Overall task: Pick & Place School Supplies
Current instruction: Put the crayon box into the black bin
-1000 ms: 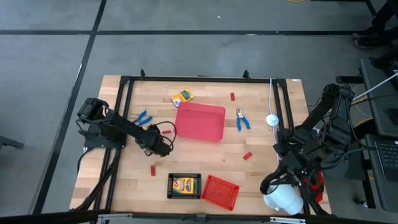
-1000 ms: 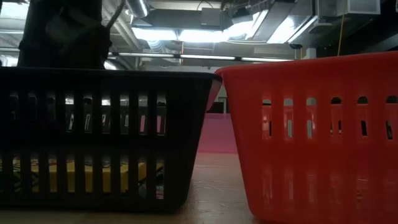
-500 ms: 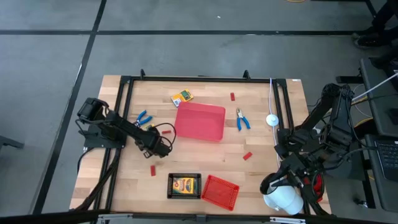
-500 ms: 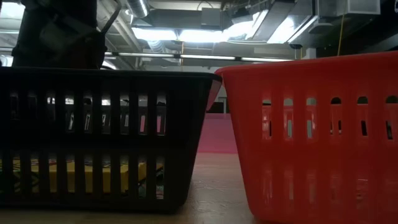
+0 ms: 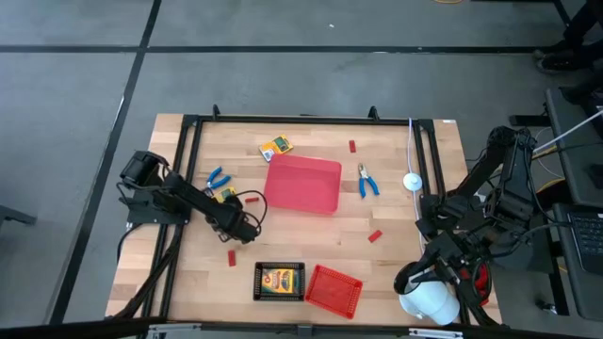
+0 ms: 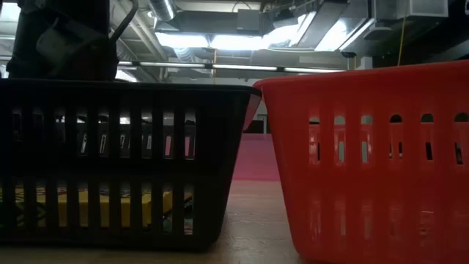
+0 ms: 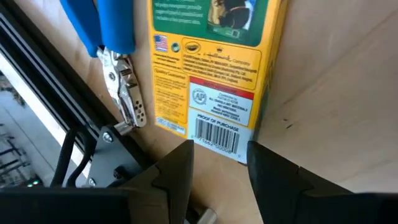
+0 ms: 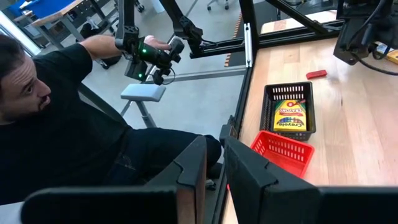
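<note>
A yellow-and-green crayon box (image 5: 226,195) lies flat on the table beside blue-handled pliers (image 5: 217,177). In the left wrist view, the box (image 7: 211,74) has its barcode end just ahead of my left gripper (image 7: 219,155), with the pliers (image 7: 115,50) alongside. That gripper (image 5: 247,227) is open, and I cannot see it touching the box. A second box (image 5: 276,147), second pliers (image 5: 366,181) and small red blocks (image 5: 375,235) lie scattered. A third box (image 5: 279,281) lies in the black tray. My right gripper (image 8: 214,168) is partly open, parked high above the table's right near part.
A large red tray (image 5: 303,184) sits mid-table. The black tray (image 6: 124,161) and red mesh basket (image 6: 366,161) stand at the near edge. A black frame rail (image 7: 68,124) runs close to the pliers. A white ball (image 5: 412,182) lies right. A person (image 8: 68,124) sits beyond the table.
My left gripper has shifted slightly toward the table's left near side, staying low by the crayon box. The box and pliers have kept their places.
</note>
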